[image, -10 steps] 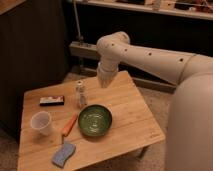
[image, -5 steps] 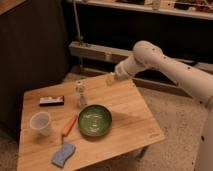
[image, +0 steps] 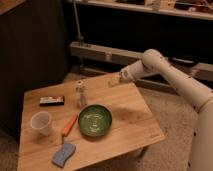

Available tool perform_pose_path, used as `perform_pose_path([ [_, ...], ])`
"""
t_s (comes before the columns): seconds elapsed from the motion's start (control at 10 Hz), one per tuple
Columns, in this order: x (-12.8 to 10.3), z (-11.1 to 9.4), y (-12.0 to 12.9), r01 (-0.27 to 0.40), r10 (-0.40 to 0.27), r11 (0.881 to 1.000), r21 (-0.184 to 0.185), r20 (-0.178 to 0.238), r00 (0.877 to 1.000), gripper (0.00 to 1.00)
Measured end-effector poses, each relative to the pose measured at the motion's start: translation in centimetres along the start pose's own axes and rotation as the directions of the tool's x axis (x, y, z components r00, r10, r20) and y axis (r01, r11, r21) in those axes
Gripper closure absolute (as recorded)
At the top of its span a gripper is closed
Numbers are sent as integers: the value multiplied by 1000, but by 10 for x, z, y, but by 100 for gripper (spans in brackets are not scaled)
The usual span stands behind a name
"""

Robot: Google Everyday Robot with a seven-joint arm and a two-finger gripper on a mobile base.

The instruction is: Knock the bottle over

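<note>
The small whitish bottle (image: 80, 93) stands upright on the wooden table (image: 135, 127), near its back middle. My gripper (image: 114, 81) hangs at the table's far edge, to the right of the bottle and a little behind it, apart from it. The white arm (image: 165, 75) reaches in from the right.
A green bowl (image: 95, 120) sits just in front of the bottle. An orange stick-like item (image: 69, 125) and a blue sponge (image: 64, 155) lie to its left front. A translucent white cup (image: 41, 122) stands at the left, and a black box (image: 52, 100) lies at the back left.
The arm has swung right and lowered, carrying the gripper from above the bottle's right side to the table's far edge. The bottle still stands.
</note>
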State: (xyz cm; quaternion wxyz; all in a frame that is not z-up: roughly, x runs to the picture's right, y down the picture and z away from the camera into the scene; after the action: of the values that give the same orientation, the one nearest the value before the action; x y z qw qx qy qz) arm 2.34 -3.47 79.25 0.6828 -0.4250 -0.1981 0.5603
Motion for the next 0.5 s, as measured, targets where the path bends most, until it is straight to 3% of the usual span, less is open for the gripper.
perform_pose_path([
  [0.5, -36, 73, 15, 53, -58, 998, -46, -114, 992, 100],
])
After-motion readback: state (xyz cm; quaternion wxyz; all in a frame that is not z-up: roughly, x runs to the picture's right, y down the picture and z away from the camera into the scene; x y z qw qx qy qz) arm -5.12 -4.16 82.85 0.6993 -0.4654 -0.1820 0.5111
